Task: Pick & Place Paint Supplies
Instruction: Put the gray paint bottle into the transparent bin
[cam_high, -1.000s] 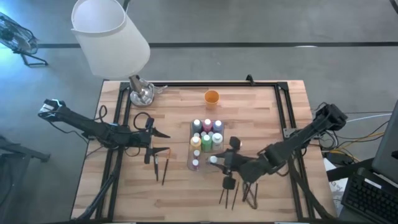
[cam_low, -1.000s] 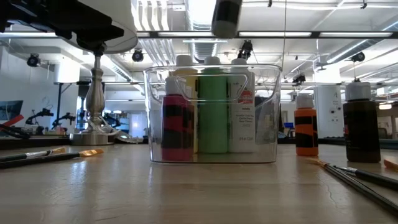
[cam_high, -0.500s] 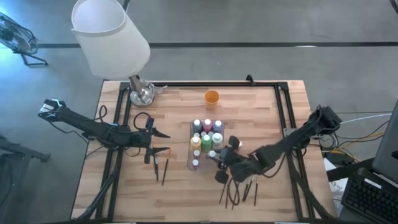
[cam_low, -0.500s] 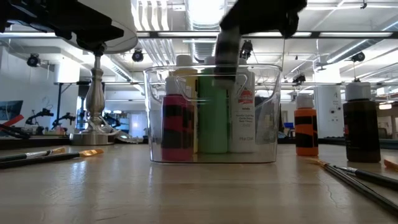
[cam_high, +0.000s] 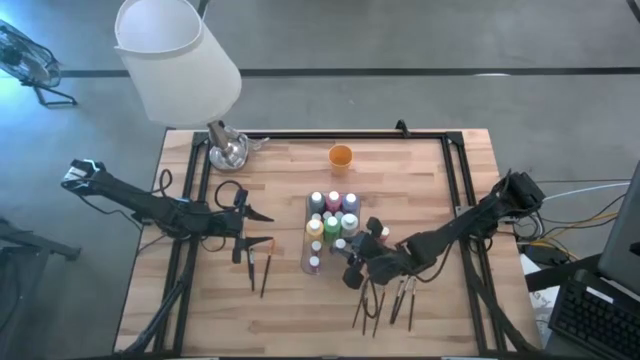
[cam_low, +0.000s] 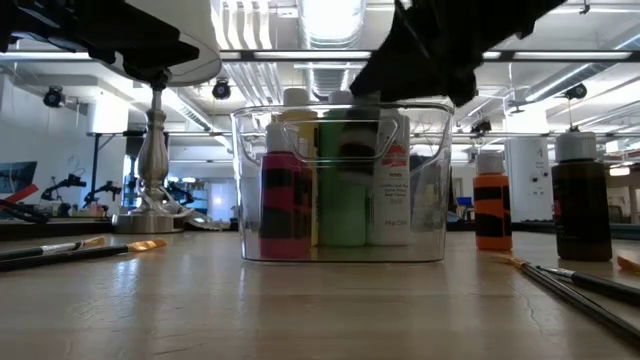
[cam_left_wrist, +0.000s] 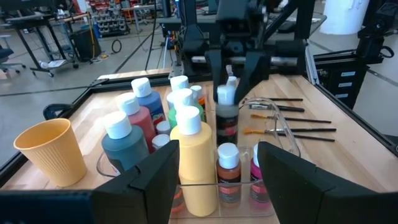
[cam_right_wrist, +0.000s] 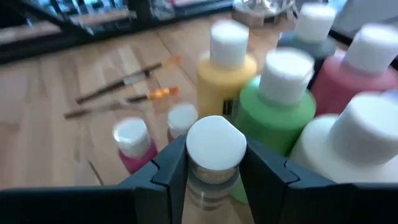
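Item: dark paint bottle (cam_left_wrist: 226, 118), white screw cap, held upright by the right gripper (cam_right_wrist: 211, 163), its two dark fingers clamped on the neck just under the cap.

Location: over the clear plastic tray (cam_high: 306, 262), near its open middle, beside the yellow bottle (cam_left_wrist: 191, 163) and the green bottle (cam_right_wrist: 278, 99). In the low view the dark body already shows inside the tray walls; whether its base touches the tray floor cannot be told.

Handling: likely a small rigid plastic bottle, light to moderate if filled, smooth-sided and so somewhat slippery. The neck below the cap looks like the best hold, since the cap's shoulder stops it sliding through. Packed neighbours leave little room; a tilt could knock them.

Other stock: small pink bottle (cam_right_wrist: 132, 142) and a brown-labelled one (cam_left_wrist: 228, 172) in the tray's near end; paintbrushes (cam_high: 258, 270) lie on the table by the left gripper (cam_high: 262, 228), more brushes (cam_high: 385, 305) lie under the right arm. Orange cup (cam_high: 340, 155) stands apart.

Left gripper: spread wide, empty, hovering beside the tray.

Change: a second ago the bottle hung clear above the tray rim; since then the right arm has swung in toward the tray and lowered it among the others.
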